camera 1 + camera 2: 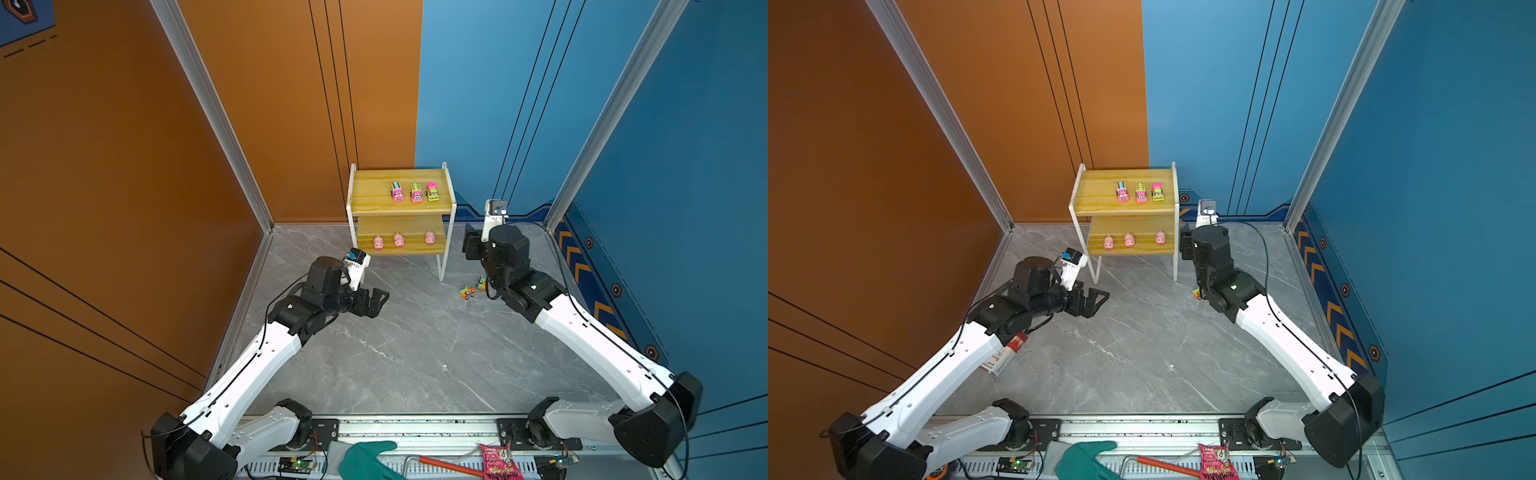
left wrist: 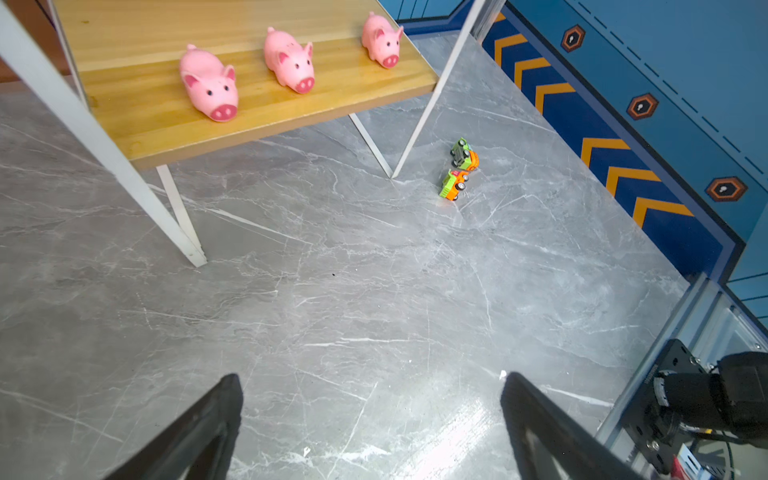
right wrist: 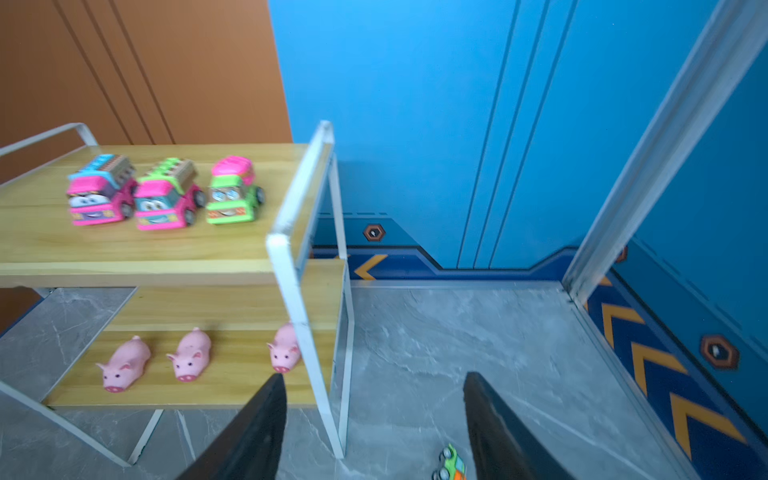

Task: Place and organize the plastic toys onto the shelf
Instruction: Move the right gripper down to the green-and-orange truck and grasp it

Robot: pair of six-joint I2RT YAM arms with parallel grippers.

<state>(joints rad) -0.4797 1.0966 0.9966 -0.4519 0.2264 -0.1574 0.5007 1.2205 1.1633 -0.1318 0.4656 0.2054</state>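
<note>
The left fingers (image 1: pixel 379 302) are held spread wide and empty over the counter (image 1: pixel 415 353), apart from the shelf (image 1: pixel 370 199) and in front of its left part. They are parked there, it would seem, so that the approach from the other side is left free. On the shelf a sorting by kind can be read: three pigs (image 1: pixel 399 240) are lined along the lower board with snouts outward, and three trucks (image 1: pixel 416 192) are ranked side by side on the upper board toward its right end, so that room for more is left at its left. Two loose trucks (image 1: pixel 469 291), orange and green, are seen tipped over on the counter just right of the shelf's front right leg, close together — whether touching cannot be told. The right fingers (image 1: pixel 472 245) are poised beside the shelf's right frame, near those two, parted with nothing between them. A descent onto one tipped truck is judged to be the step in hand, and its sideways lie may call for a careful grip.
</note>
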